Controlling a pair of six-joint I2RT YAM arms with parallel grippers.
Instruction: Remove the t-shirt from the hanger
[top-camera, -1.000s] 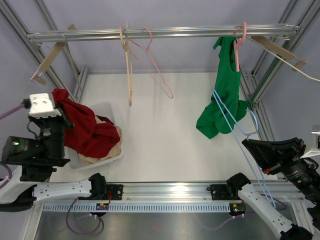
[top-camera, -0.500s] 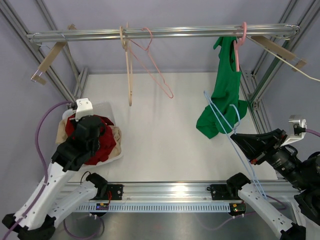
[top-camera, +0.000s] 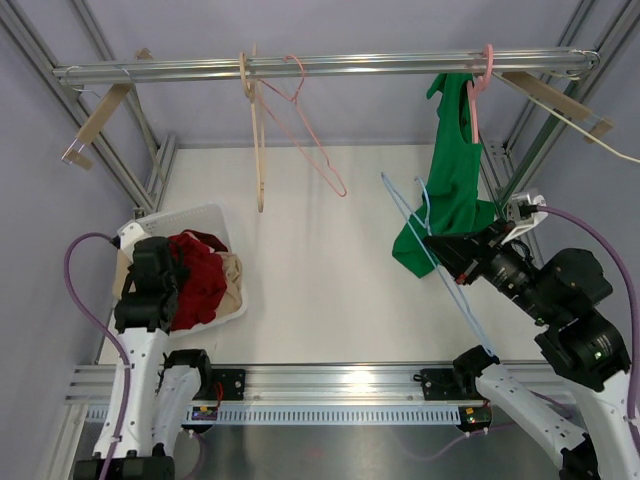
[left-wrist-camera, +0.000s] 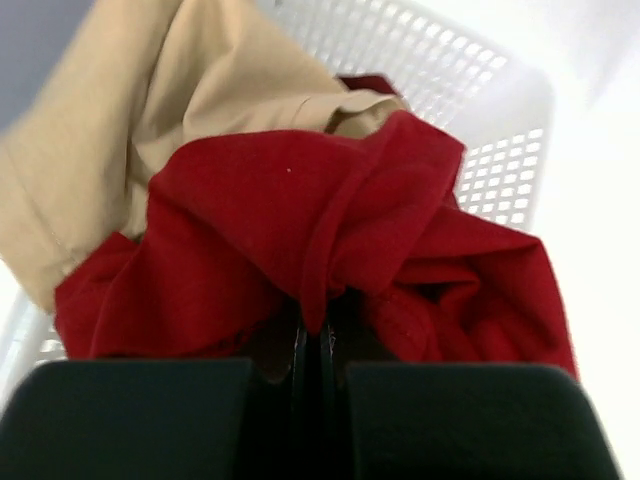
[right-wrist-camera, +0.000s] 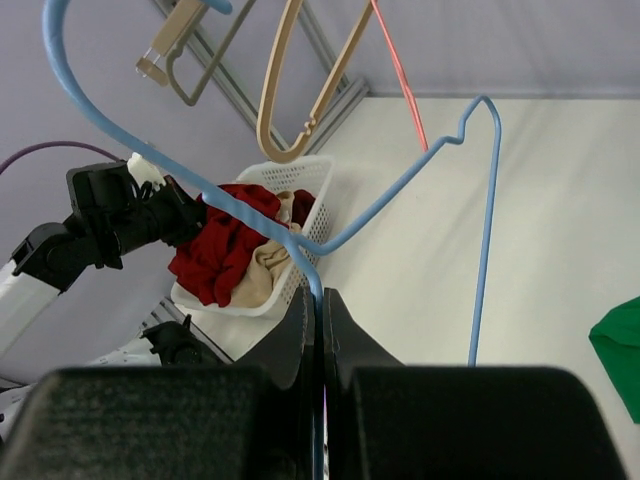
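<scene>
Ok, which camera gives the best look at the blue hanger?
The right wrist view: the blue hanger fills the frame, its hook and wire outline clear, pinched in the shut jaws of the right gripper. The top external view shows only thin blue lines beside the green shirt. The left wrist view misses it.

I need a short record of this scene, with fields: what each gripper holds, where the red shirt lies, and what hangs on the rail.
left gripper: shut on the red t-shirt, a fold pinched between the fingers
red t-shirt: in the white basket, on a beige garment
right gripper: shut on the blue hanger, which is bare and off the rail
rail: green t-shirt on a pink hanger at the right; wooden hanger and bare pink hanger near the middle
</scene>
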